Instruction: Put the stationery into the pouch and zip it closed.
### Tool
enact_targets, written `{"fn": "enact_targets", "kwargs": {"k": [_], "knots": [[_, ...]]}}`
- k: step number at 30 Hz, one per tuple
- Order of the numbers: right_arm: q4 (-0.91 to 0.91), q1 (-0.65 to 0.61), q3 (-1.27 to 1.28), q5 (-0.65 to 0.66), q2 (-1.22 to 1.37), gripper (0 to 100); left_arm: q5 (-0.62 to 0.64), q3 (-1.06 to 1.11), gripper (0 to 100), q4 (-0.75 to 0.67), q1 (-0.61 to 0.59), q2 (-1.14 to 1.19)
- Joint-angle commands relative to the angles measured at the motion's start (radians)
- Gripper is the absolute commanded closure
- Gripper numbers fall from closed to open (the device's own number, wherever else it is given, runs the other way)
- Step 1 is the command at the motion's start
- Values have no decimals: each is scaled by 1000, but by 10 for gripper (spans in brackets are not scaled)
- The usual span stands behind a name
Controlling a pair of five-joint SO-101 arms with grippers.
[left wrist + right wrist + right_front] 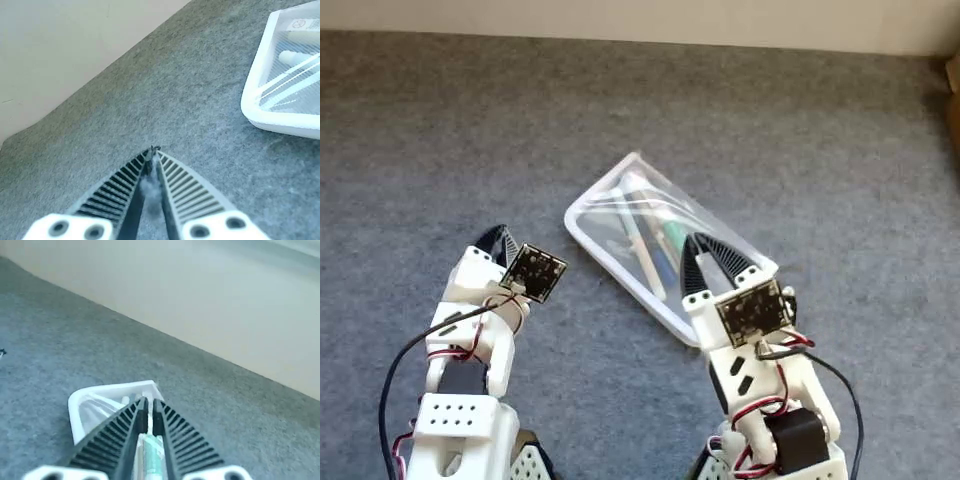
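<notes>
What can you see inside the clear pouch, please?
Through the pouch show a white pen-like stick and a green item. The right gripper covers its near end, hiding whatever lies there.

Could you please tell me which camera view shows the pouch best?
The high view: nearly the whole pouch lies in sight, with stationery inside. The left wrist view catches one end; the right wrist view shows its far end past the right gripper.

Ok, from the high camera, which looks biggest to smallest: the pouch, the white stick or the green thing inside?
1. the pouch, clearly largest.
2. the white stick.
3. the green thing, probably smallest, but the right gripper covers part of it, so that's unsure.
</notes>
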Motion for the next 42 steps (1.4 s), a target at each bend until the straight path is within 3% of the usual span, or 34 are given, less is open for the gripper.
{"fn": "enact_targets", "kwargs": {"k": [1,6,11,18,24,30,37,42], "knots": [[47,5,48,-6,-7,987,84,25,994,-26,1,-16],[90,90,165,-11,-7,987,190,25,994,-21,-48,-105],[87,153,277,-11,-7,987,256,25,994,107,-85,-254],[87,203,394,-11,-7,987,253,25,994,250,-79,-371],[93,277,403,-12,-2,987,219,25,994,264,-74,-372],[254,282,404,-21,-2,987,176,25,992,313,-22,-374],[392,285,403,-419,-2,987,138,25,989,451,2,-381],[487,285,403,-522,-2,987,138,25,989,601,4,-381]]}}
